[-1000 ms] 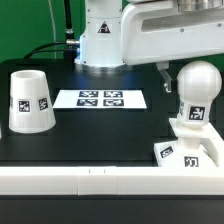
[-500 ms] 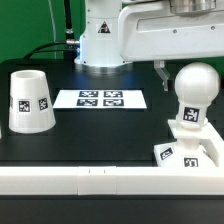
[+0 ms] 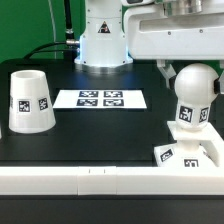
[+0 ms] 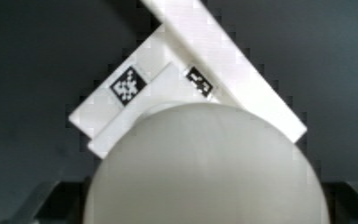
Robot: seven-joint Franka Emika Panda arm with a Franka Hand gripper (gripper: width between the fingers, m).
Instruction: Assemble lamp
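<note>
The round-headed bulb [image 3: 194, 90] stands upright in the small square stepped base [image 3: 190, 155] at the exterior view's right, leaning slightly. My gripper [image 3: 192, 74] comes down from above and sits round the bulb's head; one dark finger [image 3: 165, 71] shows on each side of it. In the wrist view the bulb's head [image 4: 202, 170] fills the space between my dark fingers [image 4: 51, 205], with the tagged base [image 4: 114, 115] beneath. The gripper [image 4: 202, 208] looks shut on the bulb. The large tapered shade [image 3: 29, 100] stands mouth-down at the exterior view's left, far from the gripper.
The marker board [image 3: 100, 98] lies flat mid-table in front of the robot's pedestal [image 3: 103, 45]. A low white wall [image 3: 100, 180] runs along the front edge, right next to the base; it also shows in the wrist view [image 4: 202, 40].
The hand has shifted slightly above the bulb. The bulb's tag has moved a little toward the exterior view's left and the bulb now leans slightly. The shade has not moved.
</note>
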